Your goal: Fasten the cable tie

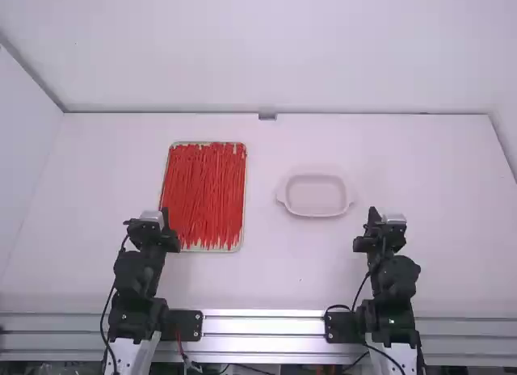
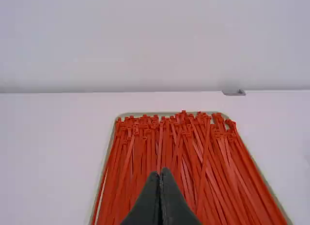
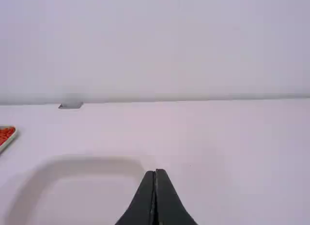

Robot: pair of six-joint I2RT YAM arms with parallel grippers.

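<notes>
High view: both arms are sitting low near their bases, no tie picked yet.
Left pincer [image 2: 160, 176] is hanging with fingers pressed together, holding nothing, at the near end of the tray [image 2: 145, 113], likely lining up for a pick. The red cable ties [image 1: 203, 197] are lying heaped lengthwise in that tray, overlapping, so singling one out is looking fiddly. Right pincer [image 3: 155, 173] is also sitting shut and empty, just short of the white dish [image 1: 315, 195], probably the drop spot. Nothing is blocking either arm on the worktop [image 1: 420, 173].

Left gripper [image 2: 160, 172] closed; right gripper [image 3: 155, 171] closed; both apparently pointing forward, low.
</notes>
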